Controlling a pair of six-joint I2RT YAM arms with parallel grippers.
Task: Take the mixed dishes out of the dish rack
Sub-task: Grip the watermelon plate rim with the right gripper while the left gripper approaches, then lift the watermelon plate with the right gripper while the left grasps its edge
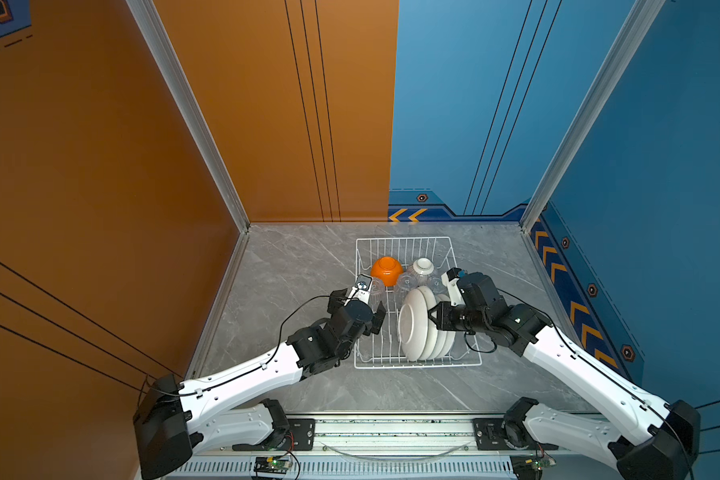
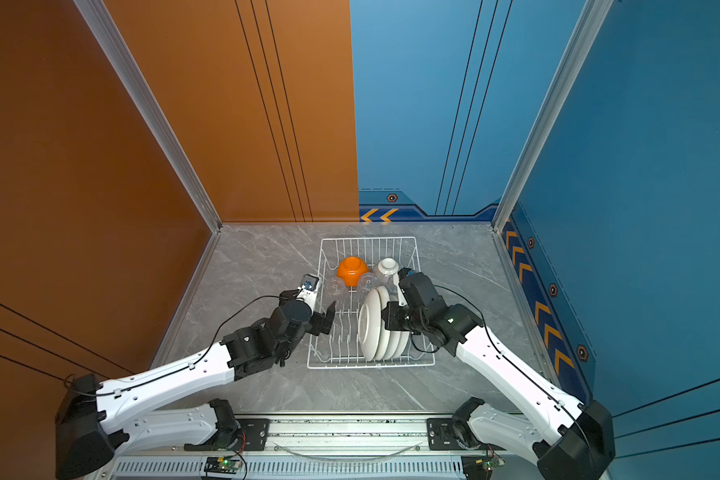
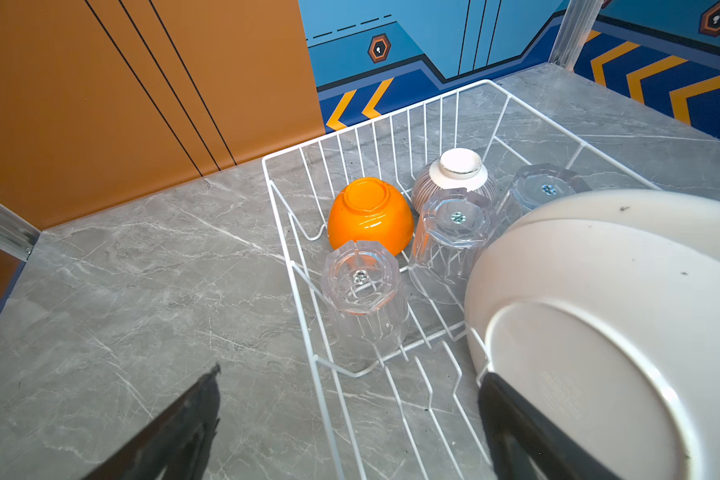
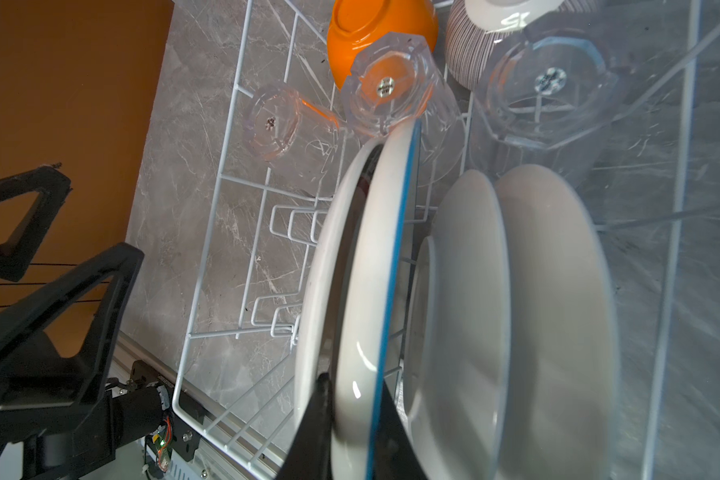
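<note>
The white wire dish rack [image 1: 404,239] [image 2: 366,239] [image 3: 375,120] sits on the grey table. At its far end lie an upturned orange bowl [image 1: 386,270] [image 3: 368,216], a white ribbed bowl [image 1: 422,266] [image 3: 458,170] and three upturned glass cups [image 3: 362,291] [image 3: 454,232] [image 3: 545,191]. Several white plates [image 1: 412,328] [image 3: 599,332] stand on edge at the near right. My right gripper [image 1: 433,316] [image 4: 356,386] is shut on the blue-striped rim of one plate [image 4: 366,270] near the row's left end. My left gripper [image 1: 375,322] [image 3: 352,374] hangs open over the rack's left side, holding nothing.
Orange wall on the left, blue walls at the back and right enclose the marble table [image 1: 292,266]. Bare tabletop lies left of the rack and in front of it. The rack's upright prongs [image 4: 292,224] stand between the two grippers.
</note>
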